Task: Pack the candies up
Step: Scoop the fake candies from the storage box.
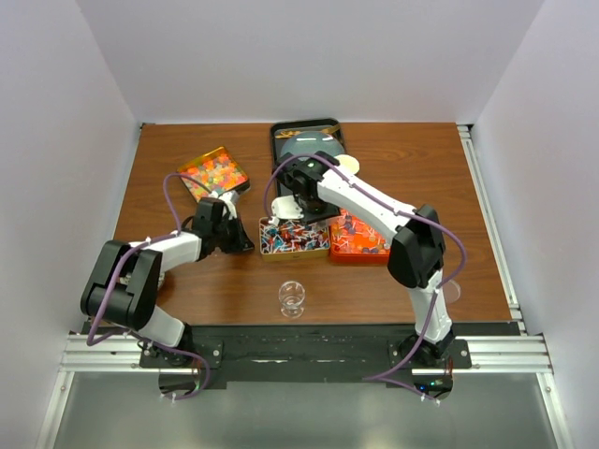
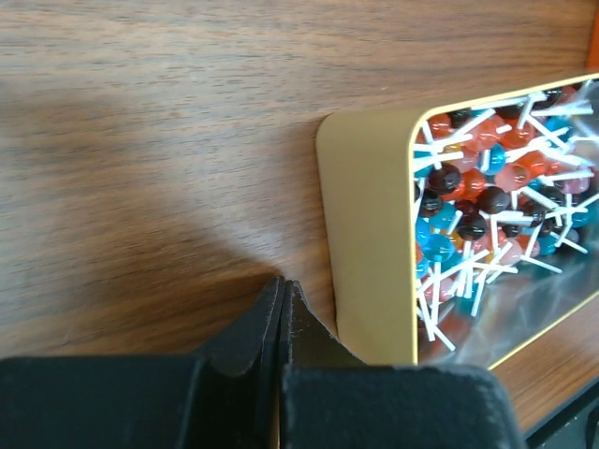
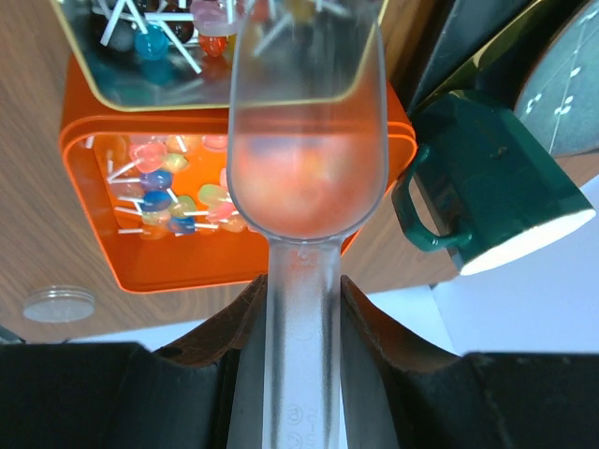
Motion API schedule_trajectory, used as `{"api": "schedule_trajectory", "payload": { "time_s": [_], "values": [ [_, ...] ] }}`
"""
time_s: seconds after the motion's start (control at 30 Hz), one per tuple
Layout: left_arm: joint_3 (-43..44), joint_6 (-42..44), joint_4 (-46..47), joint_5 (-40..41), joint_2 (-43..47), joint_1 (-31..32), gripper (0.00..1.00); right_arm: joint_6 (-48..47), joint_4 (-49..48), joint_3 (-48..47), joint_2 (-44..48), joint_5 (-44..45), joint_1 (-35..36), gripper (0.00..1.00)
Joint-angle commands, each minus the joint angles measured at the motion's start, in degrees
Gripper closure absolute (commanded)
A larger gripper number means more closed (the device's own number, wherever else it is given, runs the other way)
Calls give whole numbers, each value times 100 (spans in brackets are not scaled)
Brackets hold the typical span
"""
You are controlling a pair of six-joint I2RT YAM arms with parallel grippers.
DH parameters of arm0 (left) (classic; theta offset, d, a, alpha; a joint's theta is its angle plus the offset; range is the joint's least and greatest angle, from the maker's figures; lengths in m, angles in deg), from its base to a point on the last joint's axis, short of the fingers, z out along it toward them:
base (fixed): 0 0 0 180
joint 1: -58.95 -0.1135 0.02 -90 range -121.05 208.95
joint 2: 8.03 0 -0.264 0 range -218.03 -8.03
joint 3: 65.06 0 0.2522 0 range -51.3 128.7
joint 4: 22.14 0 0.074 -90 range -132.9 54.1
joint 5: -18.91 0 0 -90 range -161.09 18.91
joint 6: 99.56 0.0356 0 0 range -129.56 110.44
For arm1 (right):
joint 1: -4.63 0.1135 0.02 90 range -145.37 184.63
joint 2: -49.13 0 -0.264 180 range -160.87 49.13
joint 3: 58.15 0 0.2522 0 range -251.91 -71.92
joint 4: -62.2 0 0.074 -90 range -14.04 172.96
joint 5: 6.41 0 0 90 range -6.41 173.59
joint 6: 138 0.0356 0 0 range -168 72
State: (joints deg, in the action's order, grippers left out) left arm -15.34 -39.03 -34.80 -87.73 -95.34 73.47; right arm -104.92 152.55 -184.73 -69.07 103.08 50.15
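The candies (image 1: 293,236) are small lollipops with white sticks, piled in a gold tin (image 2: 370,234); more candies (image 3: 173,196) lie in an orange tin (image 1: 360,241). Jelly beads (image 1: 215,173) fill a gold tin at the back left. My left gripper (image 2: 283,281) is shut and empty, low on the table, beside the gold tin's left end. My right gripper (image 3: 301,299) is shut on the handle of a clear plastic scoop (image 3: 307,140), held above the gold and orange tins. I cannot tell if the scoop holds anything. The green cup (image 3: 487,187) stands upright behind the orange tin.
A black tray (image 1: 307,138) stands at the back centre. A small clear glass cup (image 1: 293,297) stands at the front centre. A round clear disc (image 3: 58,304) lies near the orange tin. White walls enclose the table on three sides.
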Motion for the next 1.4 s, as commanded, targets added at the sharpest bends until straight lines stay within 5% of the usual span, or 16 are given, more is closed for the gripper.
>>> {"api": "schedule_trajectory", "payload": {
  "time_s": [0.0, 0.37, 0.8, 1.17, 1.37],
  "values": [
    [-204, -94, 478, -216, -6, -11, 100, 50, 672, -101, -107, 626, 62, 100],
    [-353, -278, 1217, -831, -365, 85, 100, 6, 418, 374, -204, 284, 177, 100],
    [-371, -348, 1287, -937, -313, 138, 100, 585, 233, -267, -977, -208, 476, 100],
    [-20, -375, 962, -867, -401, 86, 100, 1288, -698, -171, -1127, -1323, 458, 100],
    [490, -15, 190, -692, -234, -55, 100, 1342, -1726, 813, -548, -1904, 432, 100]
  ]
}}
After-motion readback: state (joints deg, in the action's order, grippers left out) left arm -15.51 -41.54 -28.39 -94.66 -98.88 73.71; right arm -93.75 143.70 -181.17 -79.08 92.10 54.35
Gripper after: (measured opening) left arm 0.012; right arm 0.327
